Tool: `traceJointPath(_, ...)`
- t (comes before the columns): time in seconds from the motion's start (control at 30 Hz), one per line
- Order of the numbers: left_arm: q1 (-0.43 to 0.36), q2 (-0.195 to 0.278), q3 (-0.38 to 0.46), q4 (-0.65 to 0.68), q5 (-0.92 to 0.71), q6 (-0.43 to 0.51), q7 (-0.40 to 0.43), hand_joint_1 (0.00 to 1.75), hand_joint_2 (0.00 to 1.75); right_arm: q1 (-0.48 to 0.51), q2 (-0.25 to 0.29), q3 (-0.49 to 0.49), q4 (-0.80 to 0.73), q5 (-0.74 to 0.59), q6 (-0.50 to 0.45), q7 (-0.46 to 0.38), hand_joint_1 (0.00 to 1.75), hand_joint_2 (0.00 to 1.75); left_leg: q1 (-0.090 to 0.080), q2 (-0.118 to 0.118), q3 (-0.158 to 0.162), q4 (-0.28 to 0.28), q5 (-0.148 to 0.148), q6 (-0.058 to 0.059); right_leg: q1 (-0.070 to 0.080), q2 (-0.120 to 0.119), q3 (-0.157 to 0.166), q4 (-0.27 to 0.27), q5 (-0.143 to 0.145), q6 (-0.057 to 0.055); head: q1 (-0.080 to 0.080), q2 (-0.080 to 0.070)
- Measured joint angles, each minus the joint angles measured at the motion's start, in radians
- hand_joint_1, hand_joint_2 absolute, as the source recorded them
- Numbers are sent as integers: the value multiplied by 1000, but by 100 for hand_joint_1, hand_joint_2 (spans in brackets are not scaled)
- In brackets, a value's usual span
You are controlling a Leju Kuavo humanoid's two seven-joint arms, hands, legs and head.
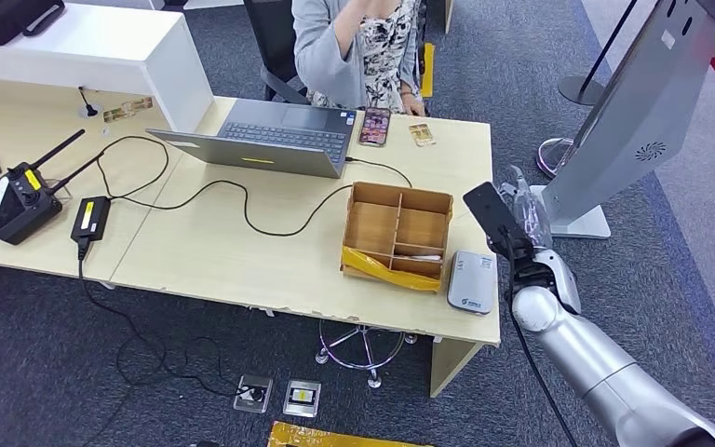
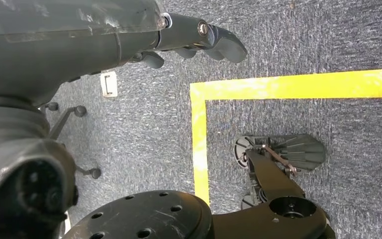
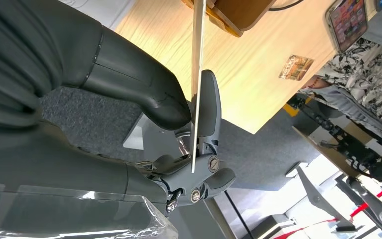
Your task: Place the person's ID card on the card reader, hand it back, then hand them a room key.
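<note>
Head view: my right hand (image 1: 519,216) pinches a dark card (image 1: 492,212) (thumb against fingers) just beside the grey card reader (image 1: 472,281), off the desk (image 1: 242,256) edge. Left hand (image 2: 199,42) hangs over carpet, fingers open, holding nothing.

Right hand (image 1: 521,216) off the counter's (image 1: 242,261) end, card (image 3: 197,74) pinched in its fingers (image 3: 206,114), open floor around them, reader (image 1: 472,281) just beside at the counter edge, box (image 1: 397,235) next, kiosk (image 1: 633,112) close behind, phone (image 1: 374,126) and person (image 1: 354,47) beyond bare wood.
</note>
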Motion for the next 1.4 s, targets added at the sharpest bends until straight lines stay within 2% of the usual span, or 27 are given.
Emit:
traceJointPath(0.43, 0, 0, 0, 0, 0, 0, 0, 0, 0, -5, 0, 2, 0, 1, -14, 10, 175, 175, 0, 0, 0, 0, 0, 0, 0, 0, 0, 0, 0, 0, 0, 0)
traceJointPath(0.67, 1, 0, 0, 0, 4, 0, 6, 0, 0, 10, -21, 2, 4, -8, -25, 27, 175, 175, 0, 1, 0, 0, 0, 0, 0, 1, 0, 0, 0, 0, 0, 0)
traceJointPath(1.1, 3, -5, 0, 0, 39, 44, 38, 0, 0, 41, -27, 7, 77, -74, -6, -80, 175, 175, 0, 4, 0, 0, 0, 0, 0, 2, -1, 0, 0, 0, 0, 0)
traceJointPath(1.4, 3, -8, 0, -2, 41, 51, 38, 0, 0, 47, -7, 28, 143, -70, 6, -130, 175, 175, 0, 4, 0, 0, 0, 0, 0, 2, -1, 0, 0, 0, 0, 0)
